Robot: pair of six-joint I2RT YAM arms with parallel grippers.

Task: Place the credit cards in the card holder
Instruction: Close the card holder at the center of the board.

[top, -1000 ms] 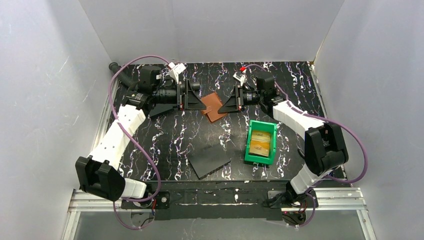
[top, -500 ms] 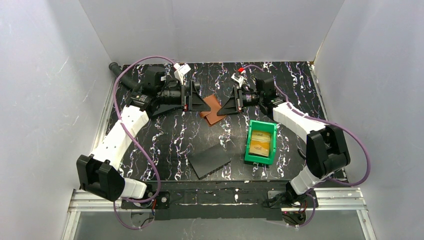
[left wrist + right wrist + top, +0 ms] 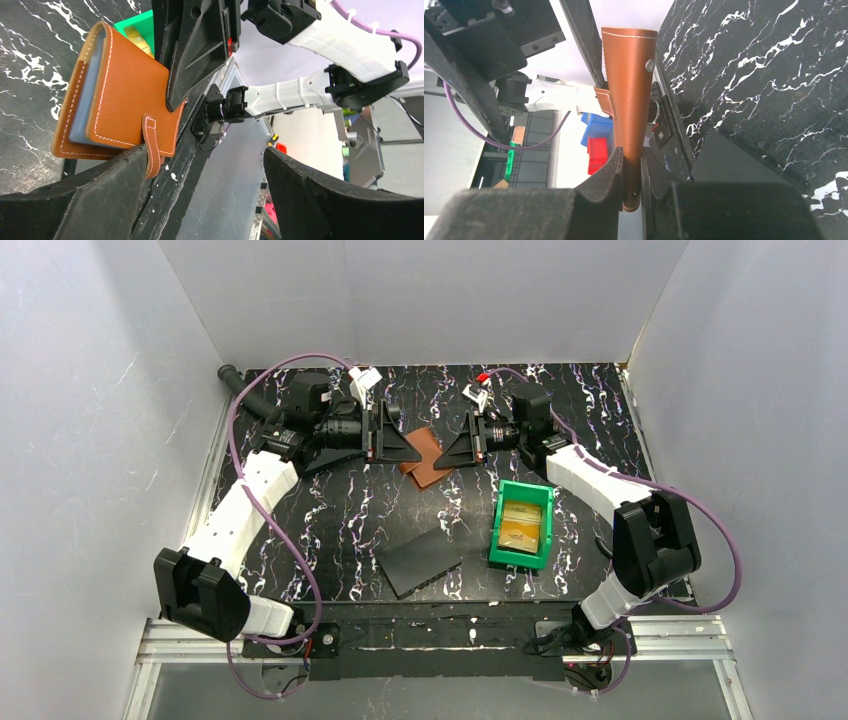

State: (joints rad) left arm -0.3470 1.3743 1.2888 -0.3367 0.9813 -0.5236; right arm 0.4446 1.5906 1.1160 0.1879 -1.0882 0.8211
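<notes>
Pinching card holder [image 3: 629, 75] in your right gripper [image 3: 630, 165] | left gripper [image 3: 205, 155] spread wide, snap tab [image 3: 152, 145] beside one fingertip | close there, peel slowly.

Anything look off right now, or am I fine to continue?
Nothing spilled or damaged. The card holder is pinched edge-on in the right gripper, gaping partly open with its snap tab loose beside the open left gripper. The credit cards lie in the green bin.

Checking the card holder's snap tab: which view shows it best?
Left wrist: the snap tab hangs in plain sight off the brown card holder. Right wrist shows the holder edge-on in the right pincer, the tab a sliver. The top view gives only a small brown patch.
</notes>
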